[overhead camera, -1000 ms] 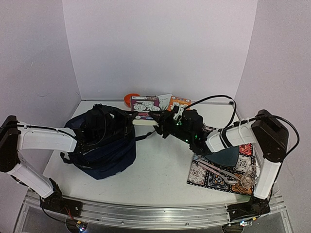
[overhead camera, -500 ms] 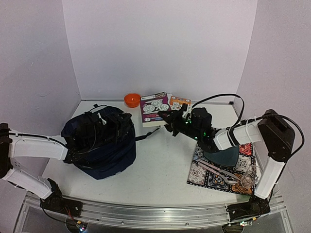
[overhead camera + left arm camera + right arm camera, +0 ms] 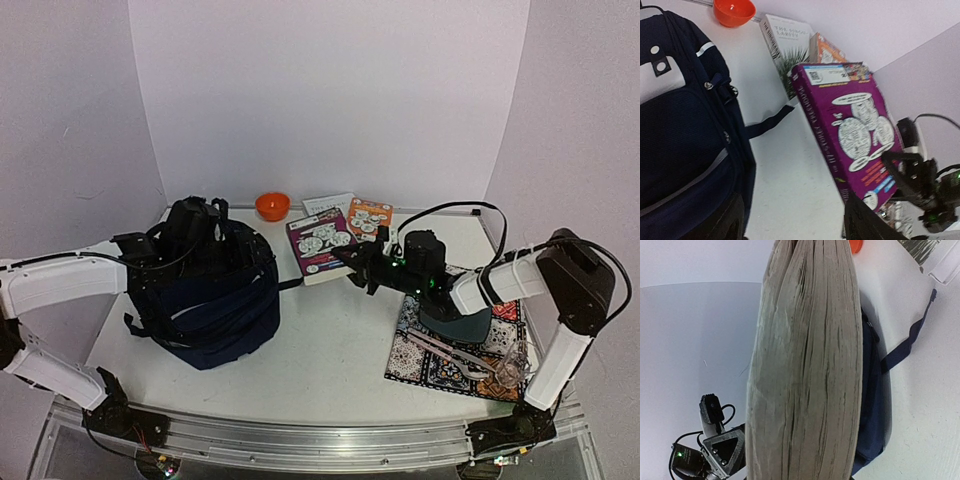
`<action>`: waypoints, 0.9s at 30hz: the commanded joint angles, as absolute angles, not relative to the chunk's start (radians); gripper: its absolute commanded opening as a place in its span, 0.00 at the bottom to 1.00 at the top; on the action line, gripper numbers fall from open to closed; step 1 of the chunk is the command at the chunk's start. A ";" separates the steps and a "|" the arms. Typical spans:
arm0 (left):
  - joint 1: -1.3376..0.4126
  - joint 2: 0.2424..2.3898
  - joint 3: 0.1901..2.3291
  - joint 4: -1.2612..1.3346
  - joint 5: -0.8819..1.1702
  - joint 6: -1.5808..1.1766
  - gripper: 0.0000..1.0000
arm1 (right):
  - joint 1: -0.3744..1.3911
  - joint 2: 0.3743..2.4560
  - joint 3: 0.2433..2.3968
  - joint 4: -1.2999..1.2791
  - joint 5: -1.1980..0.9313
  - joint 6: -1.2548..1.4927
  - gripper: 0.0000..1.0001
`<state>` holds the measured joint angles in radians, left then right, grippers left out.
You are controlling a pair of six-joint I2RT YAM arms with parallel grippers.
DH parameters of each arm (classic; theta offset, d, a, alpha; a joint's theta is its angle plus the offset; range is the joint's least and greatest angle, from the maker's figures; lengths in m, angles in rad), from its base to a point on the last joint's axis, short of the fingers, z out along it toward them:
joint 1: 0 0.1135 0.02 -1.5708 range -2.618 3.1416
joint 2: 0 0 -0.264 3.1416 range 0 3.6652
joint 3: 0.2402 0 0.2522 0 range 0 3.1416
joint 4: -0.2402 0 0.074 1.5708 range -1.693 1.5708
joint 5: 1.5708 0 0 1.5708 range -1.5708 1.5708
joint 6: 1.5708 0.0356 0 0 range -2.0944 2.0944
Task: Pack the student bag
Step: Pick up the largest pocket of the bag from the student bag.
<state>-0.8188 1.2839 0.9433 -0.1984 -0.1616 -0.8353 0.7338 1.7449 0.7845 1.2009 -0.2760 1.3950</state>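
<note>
1. My right gripper [image 3: 355,266] is clenched on the lower edge of the thick purple paperback book [image 3: 318,243], holding it tilted above the white table [image 3: 320,345].
2. My left gripper [image 3: 792,227] is spread, grasping nothing I can see, beside the top of the large navy-blue fabric backpack [image 3: 215,295], which sits on the table's left side.
3. I judge this as carrying the book to the bag. Next I need its mouth held open, which I cannot confirm, then a leftward swing.

student bag [image 3: 215,300] at left, bowl [image 3: 272,206] behind it, book [image 3: 320,243] just right of it, mat [image 3: 410,362] at front right
</note>
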 commanded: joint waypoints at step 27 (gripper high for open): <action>-0.949 1.692 1.233 -0.804 -0.374 -0.524 0.41 | 0.677 1.586 0.736 1.204 -0.365 1.261 0.00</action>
